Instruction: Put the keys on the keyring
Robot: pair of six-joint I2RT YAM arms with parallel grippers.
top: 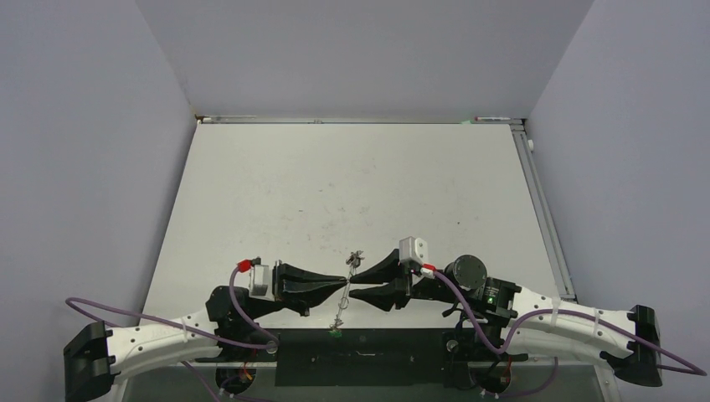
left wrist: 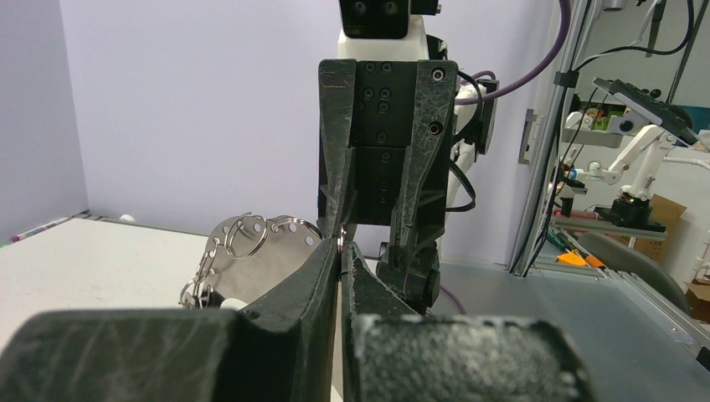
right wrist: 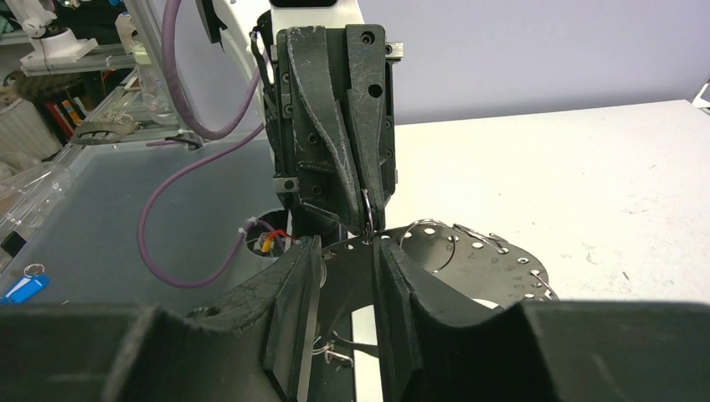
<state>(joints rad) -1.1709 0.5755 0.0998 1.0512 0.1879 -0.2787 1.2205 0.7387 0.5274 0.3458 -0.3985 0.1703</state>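
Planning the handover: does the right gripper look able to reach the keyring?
Probably yes: the left gripper is shut on the keyring, and the right gripper faces it closely, jaws open, with nothing between them.

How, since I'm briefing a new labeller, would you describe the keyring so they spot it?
At the near edge of the table, the left gripper and right gripper face tip to tip. The keyring is the thin silvery strand between them, the only bright metal there.
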